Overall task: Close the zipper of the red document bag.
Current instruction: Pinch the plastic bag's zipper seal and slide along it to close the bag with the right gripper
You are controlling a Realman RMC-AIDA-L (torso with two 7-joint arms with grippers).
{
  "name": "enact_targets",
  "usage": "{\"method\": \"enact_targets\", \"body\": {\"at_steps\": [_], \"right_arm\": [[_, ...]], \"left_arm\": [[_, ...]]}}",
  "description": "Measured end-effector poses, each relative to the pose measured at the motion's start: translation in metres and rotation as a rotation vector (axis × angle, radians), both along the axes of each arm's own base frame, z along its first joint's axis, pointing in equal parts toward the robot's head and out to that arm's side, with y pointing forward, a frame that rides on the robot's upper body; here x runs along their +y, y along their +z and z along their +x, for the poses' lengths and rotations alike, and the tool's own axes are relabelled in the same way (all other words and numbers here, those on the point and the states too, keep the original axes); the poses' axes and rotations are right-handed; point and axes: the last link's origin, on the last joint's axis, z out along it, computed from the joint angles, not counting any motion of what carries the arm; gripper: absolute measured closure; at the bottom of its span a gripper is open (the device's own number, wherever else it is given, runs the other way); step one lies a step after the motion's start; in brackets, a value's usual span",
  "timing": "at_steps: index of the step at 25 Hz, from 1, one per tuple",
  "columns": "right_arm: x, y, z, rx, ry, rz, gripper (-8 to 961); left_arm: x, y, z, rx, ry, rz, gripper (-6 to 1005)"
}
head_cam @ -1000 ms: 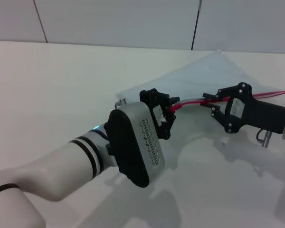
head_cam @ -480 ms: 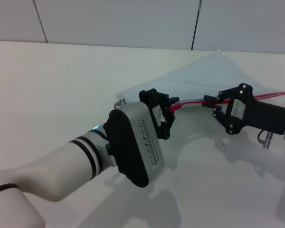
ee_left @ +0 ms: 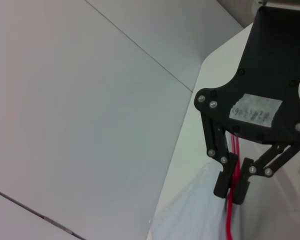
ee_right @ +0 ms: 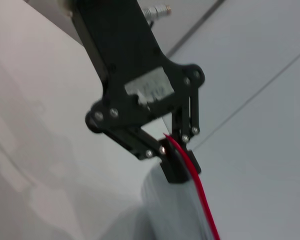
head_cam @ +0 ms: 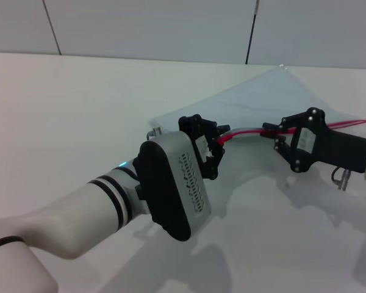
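Observation:
The red document bag [head_cam: 256, 101] lies flat on the white table, a translucent pale pouch. Its zipper [head_cam: 348, 124], a thin red strip, runs along the near edge and is lifted slightly between the two grippers. My left gripper [head_cam: 218, 139] is shut on the strip's left end. The right wrist view shows that grip, left gripper [ee_right: 176, 162] pinching the zipper [ee_right: 202, 200]. My right gripper [head_cam: 273, 133] is shut on the zipper farther right. In the left wrist view, the right gripper [ee_left: 233, 186] clamps the zipper [ee_left: 229, 220] above the bag [ee_left: 190, 215].
The white table [head_cam: 79, 110] stretches bare to the left and front. Grey wall panels [head_cam: 152, 27] stand behind its far edge. My left forearm [head_cam: 171, 189] fills the near left of the head view.
My right gripper has closed further on the red strip. The left gripper holds still at the strip's left end.

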Motion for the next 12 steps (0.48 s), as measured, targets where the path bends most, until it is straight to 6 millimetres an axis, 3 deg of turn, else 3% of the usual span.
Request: {"method": "enact_targets", "body": {"at_steps": [12], "right_arm": [[0.011,0.011,0.03,-0.063,-0.154,0.12,893]], "left_arm": [[0.0,0.0,0.0,0.002,-0.002,-0.001,947]]}}
